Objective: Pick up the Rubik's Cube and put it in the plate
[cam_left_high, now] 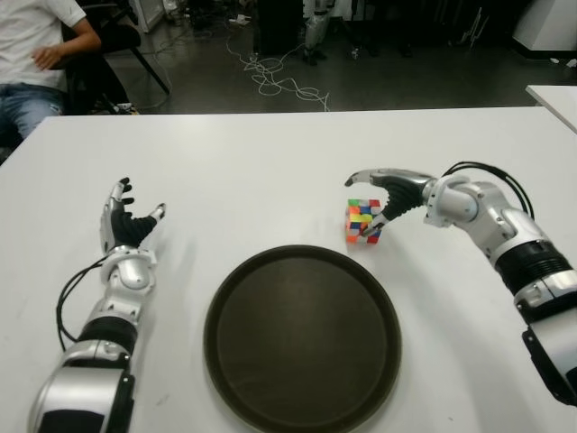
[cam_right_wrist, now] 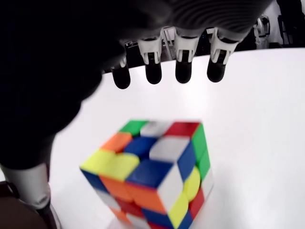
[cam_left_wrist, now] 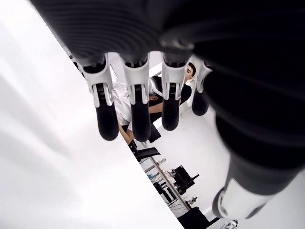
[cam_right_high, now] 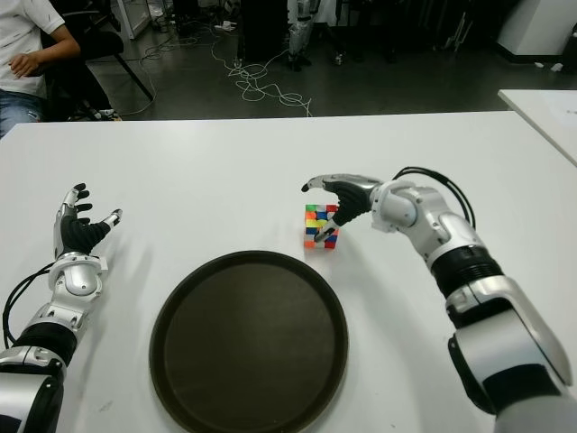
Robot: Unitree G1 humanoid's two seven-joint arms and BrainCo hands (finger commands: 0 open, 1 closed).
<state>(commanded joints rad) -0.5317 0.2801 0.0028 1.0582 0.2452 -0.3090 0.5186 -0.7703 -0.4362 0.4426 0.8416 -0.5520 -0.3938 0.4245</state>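
The Rubik's Cube [cam_left_high: 362, 222] stands on the white table [cam_left_high: 270, 162] just beyond the far right rim of the round dark plate [cam_left_high: 302, 338]. My right hand [cam_left_high: 379, 191] hovers over the cube from the right, fingers spread above it and the thumb down by its right face; in the right wrist view the cube [cam_right_wrist: 152, 171] sits under the open fingers [cam_right_wrist: 183, 64], not gripped. My left hand [cam_left_high: 131, 221] shows at the left of the plate, palm facing inward with fingers spread and nothing in it.
A person in a white shirt [cam_left_high: 36, 45] sits beyond the table's far left corner. Cables [cam_left_high: 279, 81] lie on the floor behind the table. Another white table's corner [cam_left_high: 554, 95] shows at the far right.
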